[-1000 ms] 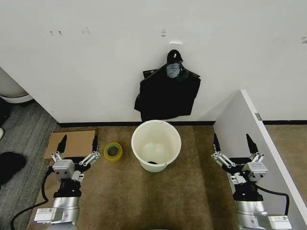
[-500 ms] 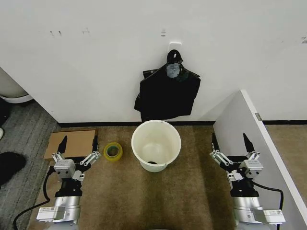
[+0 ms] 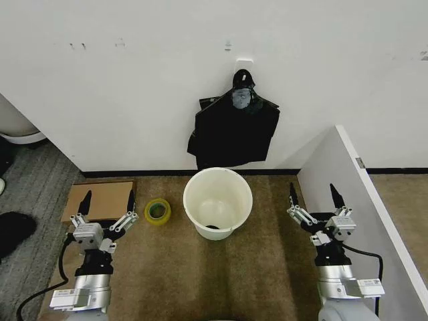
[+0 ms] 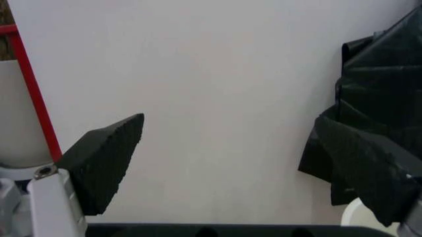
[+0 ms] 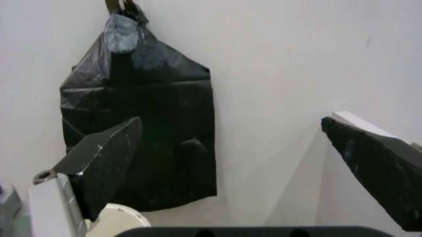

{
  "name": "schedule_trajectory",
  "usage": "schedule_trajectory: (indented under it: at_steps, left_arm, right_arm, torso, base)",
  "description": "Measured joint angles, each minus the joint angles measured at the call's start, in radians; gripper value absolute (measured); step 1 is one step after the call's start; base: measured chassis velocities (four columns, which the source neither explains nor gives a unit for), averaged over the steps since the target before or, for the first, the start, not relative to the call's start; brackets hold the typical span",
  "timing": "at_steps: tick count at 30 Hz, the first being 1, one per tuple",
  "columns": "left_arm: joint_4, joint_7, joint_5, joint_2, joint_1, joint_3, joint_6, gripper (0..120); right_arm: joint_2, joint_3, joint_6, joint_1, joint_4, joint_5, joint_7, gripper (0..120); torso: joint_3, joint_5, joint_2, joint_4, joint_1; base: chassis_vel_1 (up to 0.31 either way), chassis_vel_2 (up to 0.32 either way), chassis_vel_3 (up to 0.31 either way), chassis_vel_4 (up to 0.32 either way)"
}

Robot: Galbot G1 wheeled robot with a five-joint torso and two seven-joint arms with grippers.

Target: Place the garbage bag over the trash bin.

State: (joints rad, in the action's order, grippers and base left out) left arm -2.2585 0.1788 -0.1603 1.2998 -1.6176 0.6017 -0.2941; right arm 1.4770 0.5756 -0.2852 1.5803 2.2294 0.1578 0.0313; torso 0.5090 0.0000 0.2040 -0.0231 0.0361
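Two grippers, both spread wide, flanking trash bin [image 3: 218, 202] on carpet.
Left gripper [image 3: 107, 204] by cardboard; right gripper [image 3: 313, 198] beside partition; black garbage bag [image 3: 233, 128] hung on wall behind bin.

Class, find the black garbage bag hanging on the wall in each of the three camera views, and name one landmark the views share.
Head view: garbage bag at centre, above the trash bin.
Left wrist view: at the picture's right edge.
Right wrist view: left of centre, hanging from a hook.
Shared landmark: the white wall.
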Motion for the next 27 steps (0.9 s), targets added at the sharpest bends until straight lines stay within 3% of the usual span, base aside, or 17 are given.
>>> schedule_trajectory:
  at_steps: [9, 18, 24, 26, 27]
  left_arm:
    - [-0.008, 0.010, 0.003, -0.003, -0.020, 0.009, -0.008, 100]
    - [0.017, 0.038, -0.021, -0.050, -0.016, 0.001, -0.001, 100]
    - [0.010, 0.042, -0.024, -0.054, -0.023, 0.004, 0.003, 100]
    - [0.010, 0.042, -0.022, -0.054, -0.025, 0.004, 0.003, 100]
    - [0.007, 0.042, -0.011, -0.043, -0.032, 0.007, -0.003, 100]
  right_arm:
    - [-0.006, 0.009, 0.012, 0.069, 0.053, 0.006, -0.009, 100]
    - [0.027, -0.011, 0.027, 0.128, 0.065, 0.013, -0.008, 100]
    - [-0.028, -0.019, 0.120, -0.012, 0.049, 0.224, -0.008, 100]
    - [-0.030, -0.020, 0.121, -0.014, 0.049, 0.229, -0.007, 100]
    - [-0.064, -0.028, 0.157, -0.071, 0.035, 0.319, -0.007, 100]
  torso:
    - [0.000, 0.0000, 0.000, 0.0001, 0.000]
    - [0.000, -0.0001, 0.000, -0.0001, 0.000]
    - [0.000, 0.0000, 0.000, 0.0004, 0.000]
    - [0.000, 0.0000, 0.000, 0.0004, 0.000]
    - [0.000, 0.0001, 0.000, 0.0006, 0.000]
  base:
    - [0.000, 0.000, 0.000, 0.000]
    - [0.000, 0.000, 0.000, 0.000]
    - [0.000, 0.000, 0.000, 0.000]
    - [0.000, 0.000, 0.000, 0.000]
    - [0.000, 0.000, 0.000, 0.000]
